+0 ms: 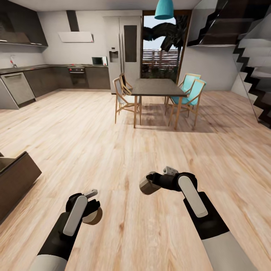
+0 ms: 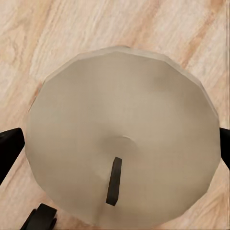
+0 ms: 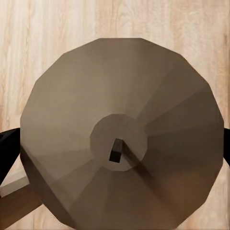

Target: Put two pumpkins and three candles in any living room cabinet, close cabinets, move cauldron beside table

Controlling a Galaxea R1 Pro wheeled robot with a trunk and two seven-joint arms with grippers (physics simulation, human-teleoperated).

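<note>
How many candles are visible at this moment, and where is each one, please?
2: a cream-white candle gripped by the left gripper, and a brown candle gripped by the right gripper. A third may be elsewhere.

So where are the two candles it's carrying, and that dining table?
Cream candle (image 2: 124, 139): left wrist view, on its flat top beside the wick.
Brown candle (image 3: 124, 129): right wrist view, on its top face near the wick.
Dining table (image 1: 156, 87): head view, on the dark tabletop.

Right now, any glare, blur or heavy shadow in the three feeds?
Head view: sharp, with wide-angle bending at the edges; soft shadow under the dining table, bright doorway behind it. Left wrist view: cream candle in the left hand evenly lit, slightly soft, no glare. Right wrist view: brown candle in the right hand shaded in facets, darker at one side.
</note>
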